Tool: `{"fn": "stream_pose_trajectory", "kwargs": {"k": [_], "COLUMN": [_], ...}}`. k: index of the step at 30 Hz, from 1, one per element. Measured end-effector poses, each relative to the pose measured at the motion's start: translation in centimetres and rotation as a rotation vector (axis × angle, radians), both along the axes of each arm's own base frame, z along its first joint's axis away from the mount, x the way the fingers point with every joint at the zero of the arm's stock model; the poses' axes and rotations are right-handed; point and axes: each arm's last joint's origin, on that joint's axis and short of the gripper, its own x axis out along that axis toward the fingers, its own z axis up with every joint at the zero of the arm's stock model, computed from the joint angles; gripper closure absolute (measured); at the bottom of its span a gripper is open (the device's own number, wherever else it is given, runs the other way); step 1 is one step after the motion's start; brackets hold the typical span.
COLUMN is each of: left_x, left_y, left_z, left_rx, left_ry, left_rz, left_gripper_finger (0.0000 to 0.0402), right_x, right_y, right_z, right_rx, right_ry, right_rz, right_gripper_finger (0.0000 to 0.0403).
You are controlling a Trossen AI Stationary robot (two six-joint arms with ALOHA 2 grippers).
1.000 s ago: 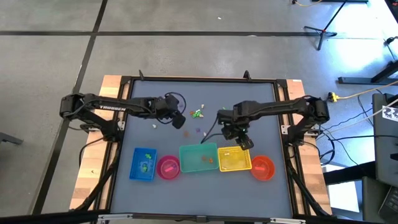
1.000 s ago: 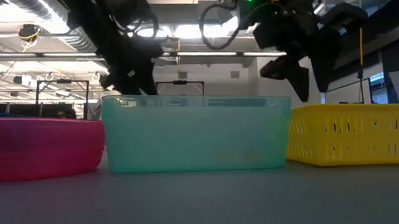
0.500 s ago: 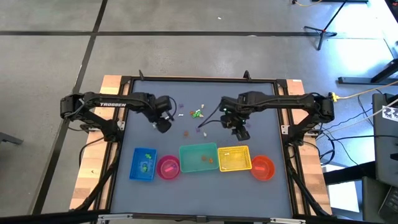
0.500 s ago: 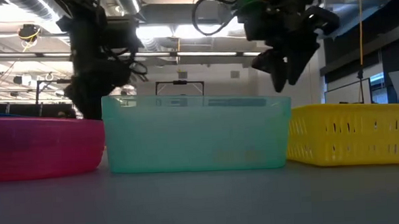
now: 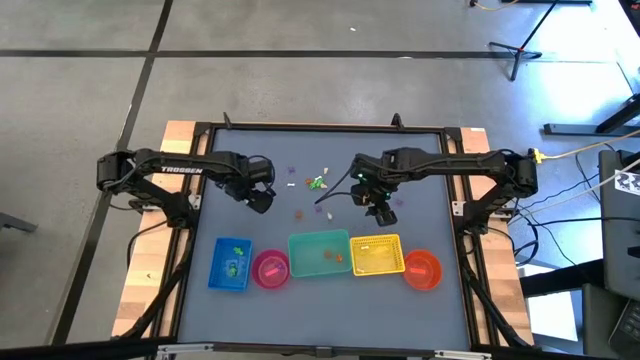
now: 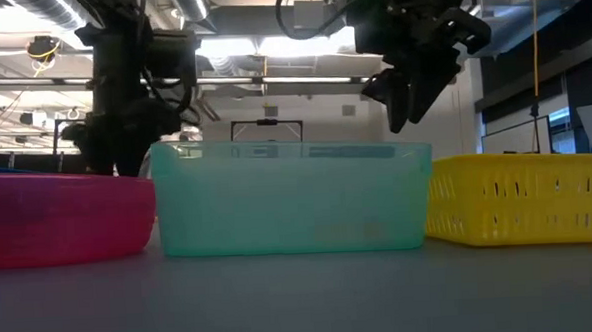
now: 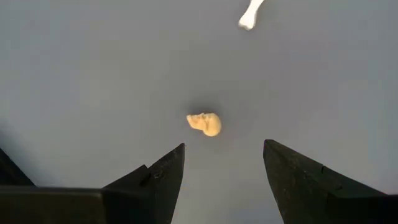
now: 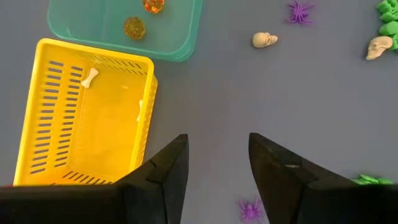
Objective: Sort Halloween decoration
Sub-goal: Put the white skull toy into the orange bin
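The Halloween decoration lies as tiny trinkets on the grey table's middle. My left gripper points straight down, open, just short of a cream skull; a white bone lies farther off. My right gripper hangs open and empty above bare table, beside the yellow basket. Ahead of it lie two cream skulls, purple spiders and green pieces. In the high view my left gripper is left of the trinkets and my right gripper is to their right.
Along the near side stand a blue container, a pink bowl, a teal tub, the yellow basket and an orange bowl. The teal tub holds orange pieces; a bone lies in the yellow basket.
My left gripper has swung toward the table's left edge, sunk a little and tipped until it points straight down. My right gripper has drawn back from above the yellow basket toward the far edge and risen slightly. Neither has changed its opening.
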Motion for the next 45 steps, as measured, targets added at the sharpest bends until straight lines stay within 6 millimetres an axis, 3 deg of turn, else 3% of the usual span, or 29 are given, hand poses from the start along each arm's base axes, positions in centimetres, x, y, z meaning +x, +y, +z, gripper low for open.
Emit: {"fn": "stream_pose_trajectory", "kwargs": {"k": [23,45], "left_x": [-1.7,-1.7], "left_y": [-0.4,-0.4], "left_z": [-4.6,-4.9], "left_rx": [0.069,0.079], "left_ry": [-0.037,-0.043], "left_rz": [-0.029,-0.107], "left_gripper_finger": [0.0198,0.0229], "right_x": [0.0,0.0], "right_y": [0.0,0.0], "right_z": [0.0,0.0], "right_rx": [0.0,0.0], "right_ry": [0.0,-0.001], "right_rz": [0.0,0.0], "right_gripper_finger": [0.0237,0.0237]}}
